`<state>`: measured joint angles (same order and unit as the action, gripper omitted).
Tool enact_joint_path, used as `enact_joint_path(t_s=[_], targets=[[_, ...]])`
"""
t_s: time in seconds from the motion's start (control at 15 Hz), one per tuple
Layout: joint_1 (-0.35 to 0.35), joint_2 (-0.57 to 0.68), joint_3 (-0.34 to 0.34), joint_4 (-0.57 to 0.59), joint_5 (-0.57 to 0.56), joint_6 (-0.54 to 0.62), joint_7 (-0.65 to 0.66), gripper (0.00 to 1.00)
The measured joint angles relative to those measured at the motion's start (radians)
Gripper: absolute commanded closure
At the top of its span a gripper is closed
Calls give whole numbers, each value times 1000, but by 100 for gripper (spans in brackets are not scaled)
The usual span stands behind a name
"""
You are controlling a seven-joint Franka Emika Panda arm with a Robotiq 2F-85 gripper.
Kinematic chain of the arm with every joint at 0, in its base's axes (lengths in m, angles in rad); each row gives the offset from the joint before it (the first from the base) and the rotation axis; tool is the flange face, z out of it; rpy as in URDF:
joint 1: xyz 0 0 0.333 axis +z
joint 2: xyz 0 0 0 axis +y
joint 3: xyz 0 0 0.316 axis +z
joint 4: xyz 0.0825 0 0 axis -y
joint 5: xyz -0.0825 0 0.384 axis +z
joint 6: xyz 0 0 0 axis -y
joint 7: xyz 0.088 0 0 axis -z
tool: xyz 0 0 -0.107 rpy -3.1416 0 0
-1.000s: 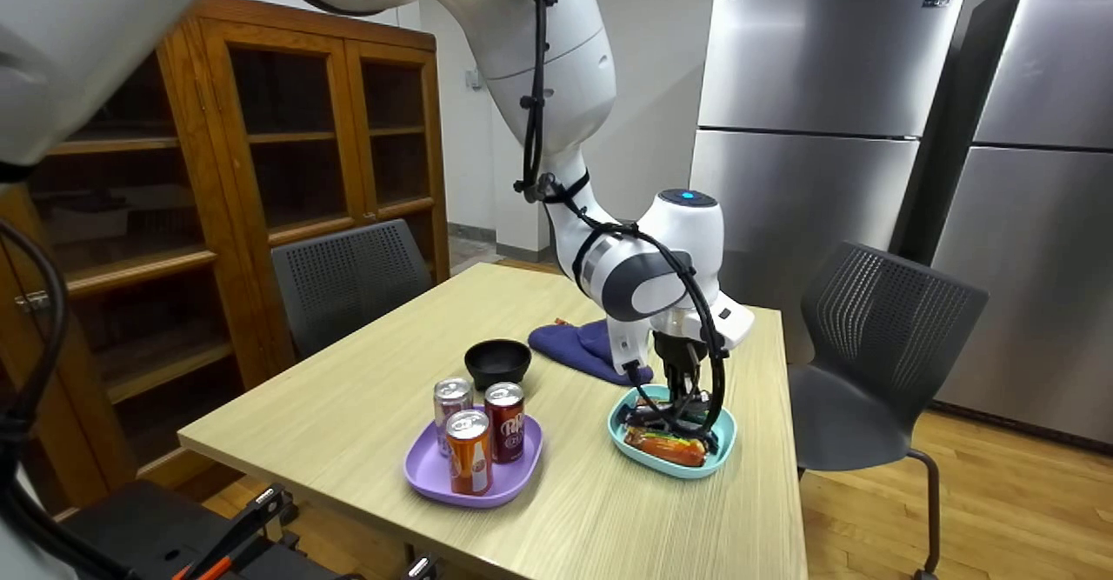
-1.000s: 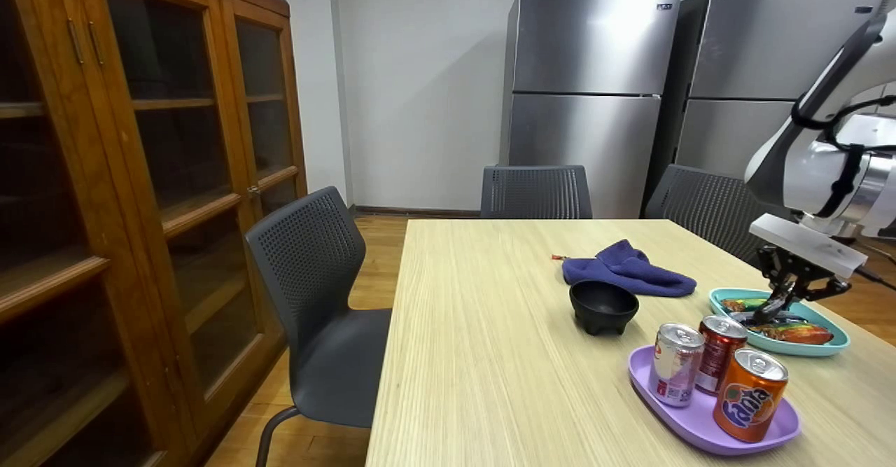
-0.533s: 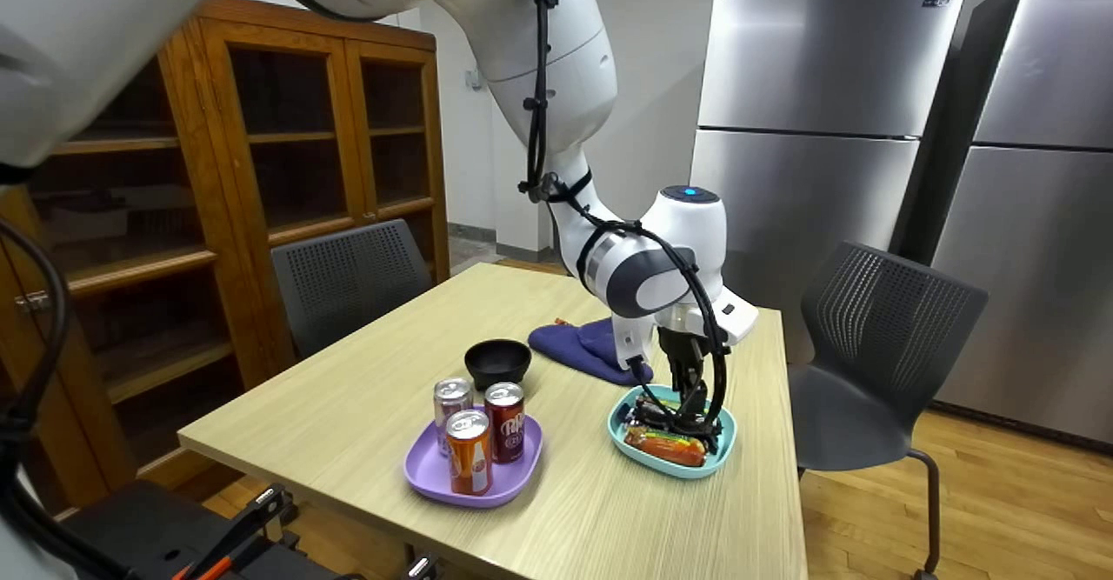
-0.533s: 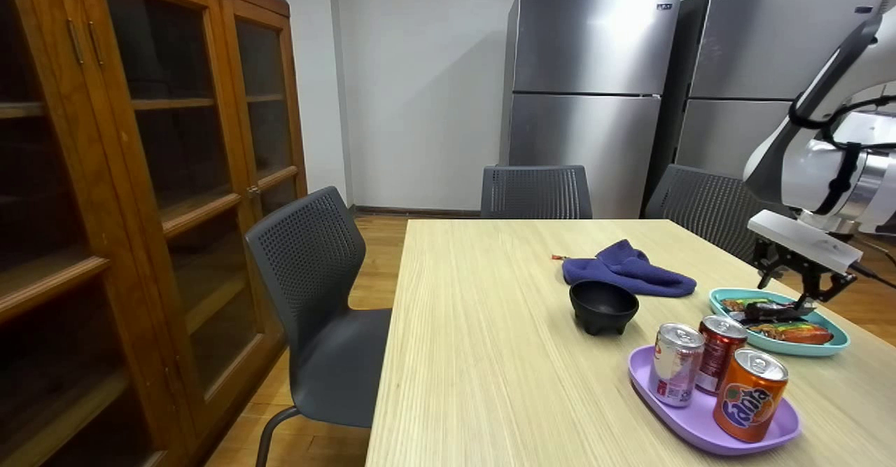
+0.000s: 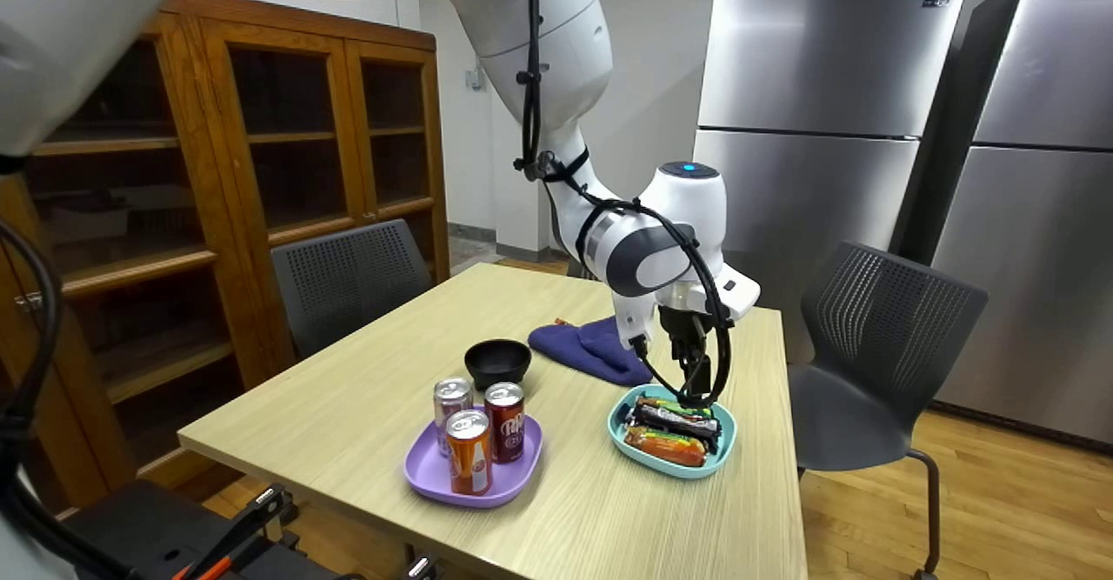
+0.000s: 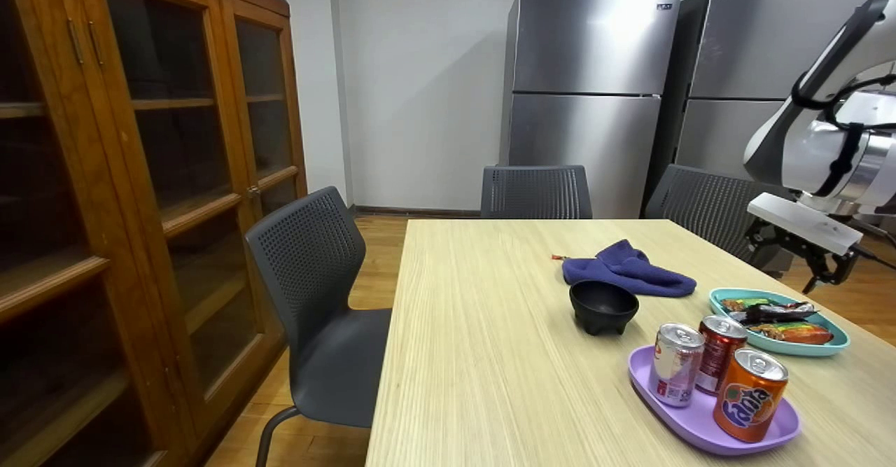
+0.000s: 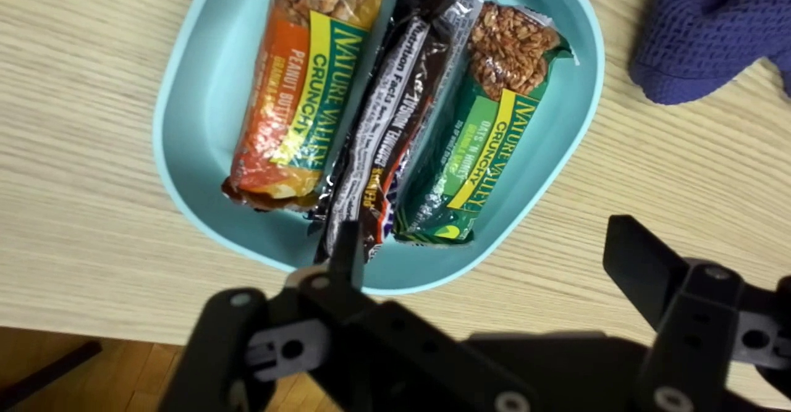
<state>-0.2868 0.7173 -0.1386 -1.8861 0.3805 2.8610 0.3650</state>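
Caramel nougat bar, slick and dark-wrapped, lies in the turquoise tray. My hand hangs above, pointing down, its fingers spread wide, one hiding the bar's end in the wrist view. From the left there: smooth, rounded tray wall, crinkly orange granola bar, nougat bar, green granola bar, wood-grained table, waffle-textured purple cloth.

In an exterior view, set out on a pale wood-grain desk: rounded purple plastic tray, bearing three upright metal drink cans; round black bowl, placed behind; crumpled navy cloth; rounded teal plastic tray, in which orange, black and green wrapped bars are held. Its far rim is partly hidden by downward-pointing black jaws.
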Motion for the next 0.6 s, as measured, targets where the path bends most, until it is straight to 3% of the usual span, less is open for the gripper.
enact_joint_path(t_s=[0.27,0.6], targets=[[5,-52,1,-49,-8,-5,-46,0],[0,-159,19,-160,-39,-24,-213,0]])
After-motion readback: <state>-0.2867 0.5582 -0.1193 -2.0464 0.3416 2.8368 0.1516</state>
